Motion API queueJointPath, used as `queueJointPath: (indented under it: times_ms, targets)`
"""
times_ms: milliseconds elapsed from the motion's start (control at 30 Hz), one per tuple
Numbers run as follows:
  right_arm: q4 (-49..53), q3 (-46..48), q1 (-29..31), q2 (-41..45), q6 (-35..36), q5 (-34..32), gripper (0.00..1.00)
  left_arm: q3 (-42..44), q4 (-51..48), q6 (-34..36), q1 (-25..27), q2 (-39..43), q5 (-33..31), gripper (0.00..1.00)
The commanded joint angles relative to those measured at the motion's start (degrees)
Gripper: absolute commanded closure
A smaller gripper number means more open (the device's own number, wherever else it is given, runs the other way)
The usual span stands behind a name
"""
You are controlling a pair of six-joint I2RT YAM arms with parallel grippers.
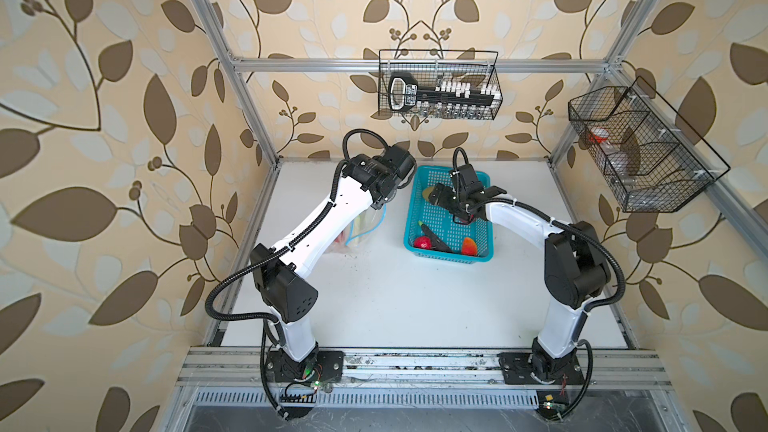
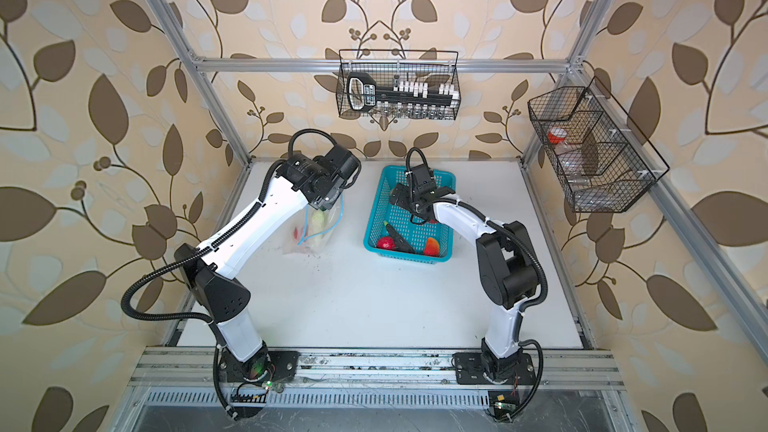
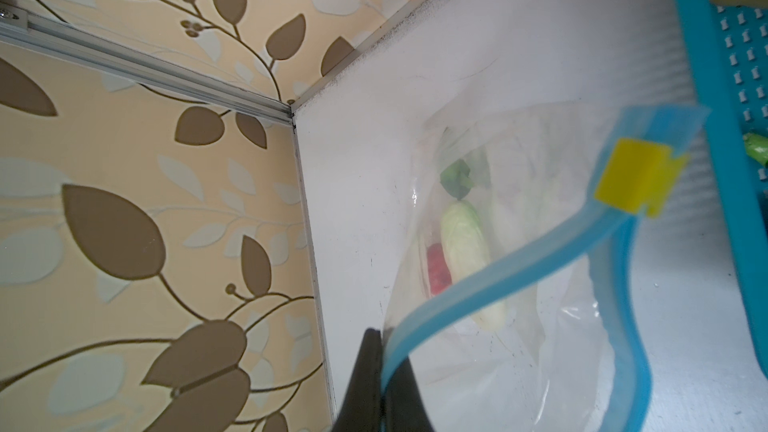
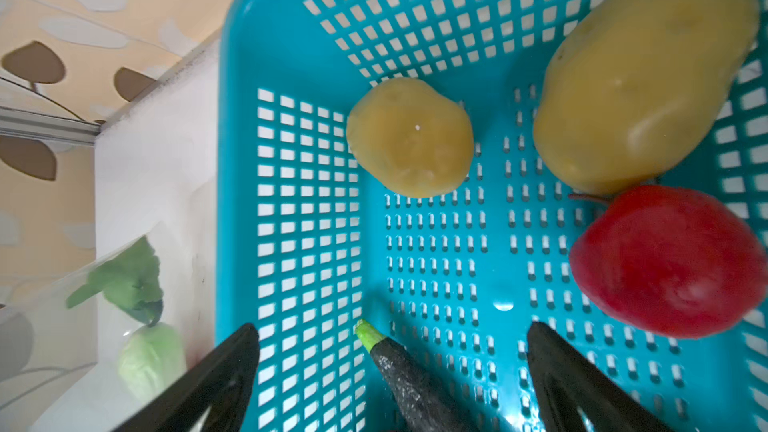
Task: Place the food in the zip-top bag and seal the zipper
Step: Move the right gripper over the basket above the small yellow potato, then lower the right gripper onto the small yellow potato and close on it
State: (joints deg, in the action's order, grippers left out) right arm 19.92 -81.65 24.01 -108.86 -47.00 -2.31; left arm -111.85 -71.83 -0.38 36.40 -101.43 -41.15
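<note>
Left arm (image 1: 345, 222) and right arm (image 1: 511, 218): white shells, black joint housings. Ribbed black cable conduit (image 1: 232, 278) well behind the fingers (image 4: 582, 388), themselves black and tapered. Black screwed base plates (image 1: 330, 361).

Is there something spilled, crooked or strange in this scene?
Nothing looks damaged. The left gripper holds the zip-top bag up by its zipper; the strip bows in a curve, not straight. Small dark specks dot the table beside the bag; I cannot tell what they are.
</note>
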Motion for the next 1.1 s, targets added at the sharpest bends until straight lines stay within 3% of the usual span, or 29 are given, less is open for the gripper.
queueJointPath:
  times_ms: [0, 1067]
  targets:
    - [0.3, -3.2, -0.1, -3.6, -1.7, 0.8, 0.0, -1.2, -1.1, -2.3, 0.3, 1.4, -1.4, 1.0]
    - [-8.6, -14.2, -4.1, -20.1, -10.4, 2.5, 0.07, 0.9, -2.5, -4.9, 0.3, -0.4, -0.4, 1.0]
